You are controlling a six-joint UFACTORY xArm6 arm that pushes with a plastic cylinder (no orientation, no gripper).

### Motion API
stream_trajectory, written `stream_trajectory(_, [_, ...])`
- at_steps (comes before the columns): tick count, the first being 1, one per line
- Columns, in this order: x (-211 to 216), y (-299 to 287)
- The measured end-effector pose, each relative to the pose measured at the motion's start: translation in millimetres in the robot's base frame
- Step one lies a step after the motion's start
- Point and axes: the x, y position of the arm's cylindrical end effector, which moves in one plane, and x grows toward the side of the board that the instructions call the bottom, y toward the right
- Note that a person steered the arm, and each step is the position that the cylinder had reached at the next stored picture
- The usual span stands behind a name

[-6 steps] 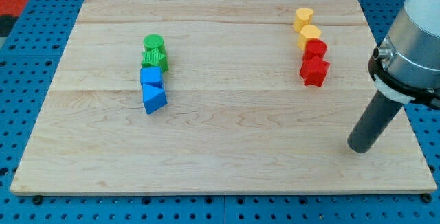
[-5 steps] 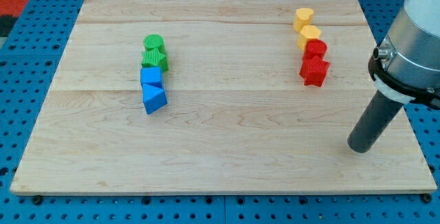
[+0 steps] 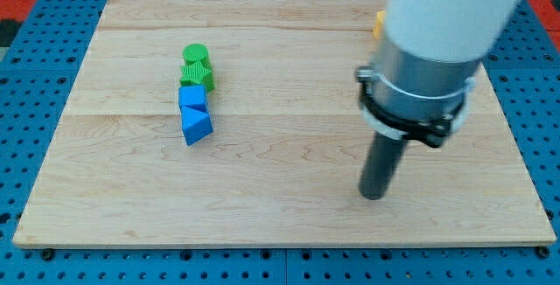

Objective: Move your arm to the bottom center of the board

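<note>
My tip (image 3: pixel 374 194) rests on the wooden board (image 3: pixel 262 180) in its lower part, right of centre, apart from every block. At the view's left stands a column of blocks: a green cylinder (image 3: pixel 195 55), a green star-shaped block (image 3: pixel 198 76), a blue cube (image 3: pixel 192 99) and a blue triangular block (image 3: pixel 196 127). The arm's body hides the upper right of the board; only an edge of a yellow block (image 3: pixel 379 23) shows beside it. The red blocks do not show.
The board lies on a blue pegboard table (image 3: pixel 35 145). A red area (image 3: pixel 22 5) shows at the view's top left corner.
My tip has slid to the view's left along the lower part of the board, from near the right edge. The arm now covers the yellow and red blocks. No block has moved.
</note>
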Motion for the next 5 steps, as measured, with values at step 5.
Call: stream_trajectory(5, [-37.7,-124.1])
